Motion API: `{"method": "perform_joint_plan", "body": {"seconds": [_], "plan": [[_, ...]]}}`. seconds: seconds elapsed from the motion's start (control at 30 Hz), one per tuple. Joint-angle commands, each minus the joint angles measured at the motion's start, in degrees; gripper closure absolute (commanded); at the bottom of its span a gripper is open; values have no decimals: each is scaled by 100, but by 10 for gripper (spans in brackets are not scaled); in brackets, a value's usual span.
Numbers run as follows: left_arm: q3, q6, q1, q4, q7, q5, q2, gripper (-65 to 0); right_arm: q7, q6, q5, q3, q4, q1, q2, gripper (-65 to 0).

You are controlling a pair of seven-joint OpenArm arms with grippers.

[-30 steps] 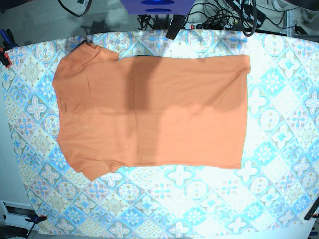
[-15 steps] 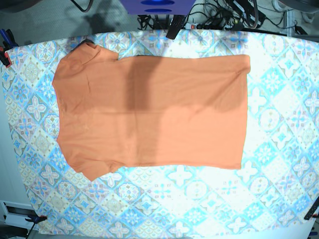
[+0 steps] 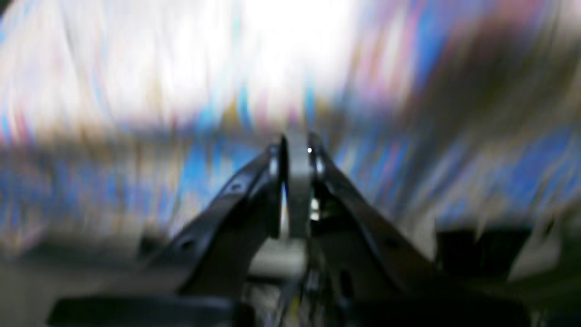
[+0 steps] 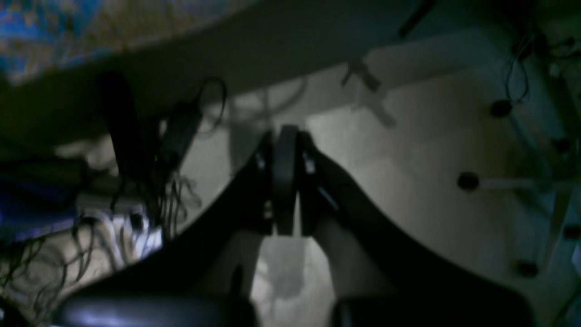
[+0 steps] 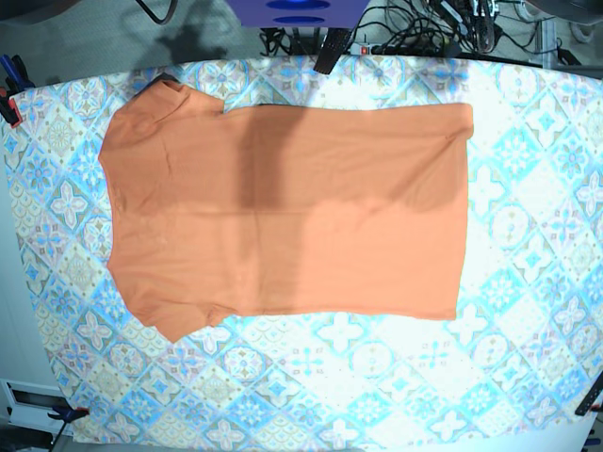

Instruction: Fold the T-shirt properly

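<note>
T-shirt lay flat, unfolded, on the tablecloth in base view, collar end twd that view's left, hem twd right; a dark shadow band crossed its upper middle. No tag made out. Parts of both arms showed at the top edge in base view. Left gripper was closed, nothing between jaws; bkgd was pure blur, only blue/white streaks. Right gripper also closed, empty; view was dim, showing floor, tangled cables and a table edge, shirt not seen there.
</note>
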Motion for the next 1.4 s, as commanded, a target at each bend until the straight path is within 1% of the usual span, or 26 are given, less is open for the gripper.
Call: {"method": "perform_joint_plan", "body": {"seconds": [0.0, 0.1, 0.17, 0.23, 0.3, 0.37, 0.43, 0.47, 0.57, 0.77, 0.87, 0.93, 1.0, 1.07, 1.13, 1.17, 1.2, 1.3, 1.37], "plan": [[-1, 14, 403, 487, -187, -42, -63, -1, 156, -3, 78, 36, 226, -287, -32, 0], [16, 14, 1150, 2148, -152, 11, -63, -2, 156, -3, 86, 36, 1360, -796, -164, 0], [16, 14, 1511, 3063, 77, 11, -63, -2, 147, -3, 95, 45, 2186, -1166, -295, -1], [-1, 23, 1854, 3977, 560, -33, -63, -2, 129, -3, 95, 36, 3012, -1544, -418, -2], [-10, 23, 2197, 5005, 1272, -42, -81, -2, 68, -3, 78, 19, 3935, -1922, -559, -3], [-10, 23, 2469, 5841, 1905, -42, -89, -2, -231, -3, 69, 10, 4753, -2265, -647, -3], [-45, 23, 2662, 6526, 2468, -25, -98, -2, -767, -3, 69, 10, 5571, -2520, -673, -3], [-142, 23, 2742, 6878, 2811, -7, -107, -2, -1136, -3, 69, 1, 6010, -2651, -673, -3], [-476, 23, 2882, 7775, 3822, -7, -98, -2, -2482, -3, 60, -8, 7259, -2924, -656, -3], [-863, 14, 2865, 8689, 5158, 2, -98, -2, -4908, 6, 60, 27, 9219, -3047, -559, -3], [-995, 14, 2803, 8821, 5668, 2, -98, -17, -5866, 6, 42, 1, 9720, -2977, -524, -3], [-1056, 14, 2671, 8874, 6020, 2, -98, -53, -6411, 6, 25, -25, 9861, -2731, -392, -5], [-1065, 6, 2583, 8891, 6468, 2, -107, -102, -7071, 6, -98, -166, 9869, -2458, -190, -23], [-1065, 6, 2478, 8988, 6881, -42, -292, -132, -7651, 6, -186, -333, 9878, -2212, -40, -45], [-1039, 6, 2425, 9032, 7286, -112, -476, -151, -8117, 6, -204, -500, 9887, -1992, 56, -65], [-1030, 6, 2364, 9049, 7417, -218, -555, -157, -8301, 6, -204, -579, 9887, -1887, 74, -73], [-1021, 6, 2293, 9049, 7435, -341, -608, -158, -8407, 6, -204, -632, 9887, -1807, 91, -78], [-1047, -3, 2232, 9049, 7444, -772, -652, -157, -8512, 6, -204, -685, 9913, -1640, 74, -84], [-1056, -3, 2232, 9085, 7453, -1053, -854, -157, -8512, 6, -204, -685, 9940, -1579, 56, -95]]}}
